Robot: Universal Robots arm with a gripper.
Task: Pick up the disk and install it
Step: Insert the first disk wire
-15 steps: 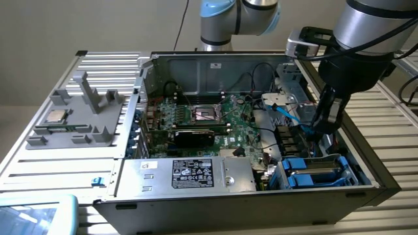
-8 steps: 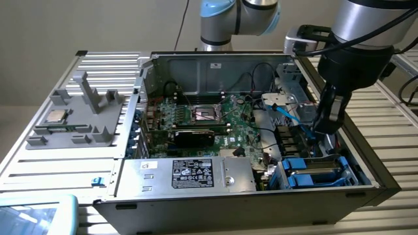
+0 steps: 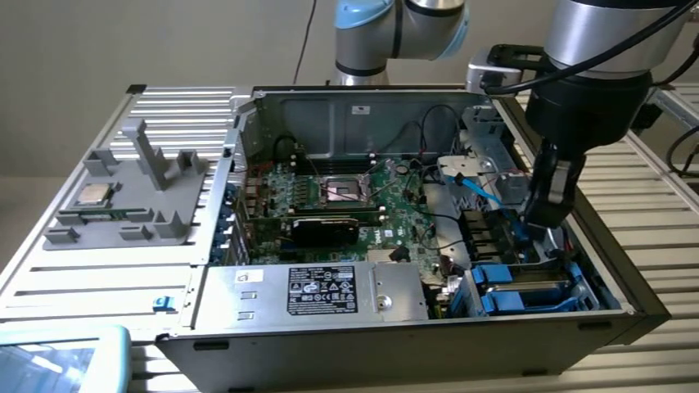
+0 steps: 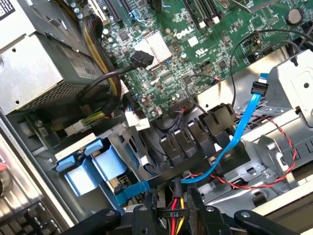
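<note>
The disk (image 3: 531,293), in its bright blue carrier, sits in the drive bay at the near corner of the open computer case on the exterior view's right. In the wrist view the carrier's blue tabs (image 4: 85,169) stick out of the bay. My gripper (image 3: 538,223) hangs down inside the case just above and behind that bay. Between its black fingers (image 4: 201,215) sits a black power connector (image 4: 168,214) with red and yellow wires. The gripper (image 4: 171,218) is shut on that connector and is not touching the disk.
A light blue data cable (image 4: 234,142) loops over the black cable plugs beside the bay. The motherboard (image 3: 339,192) fills the case's middle, and a silver box with a black label (image 3: 317,291) is at the front. A grey fixture holding a CPU chip (image 3: 93,195) lies outside on the exterior view's left.
</note>
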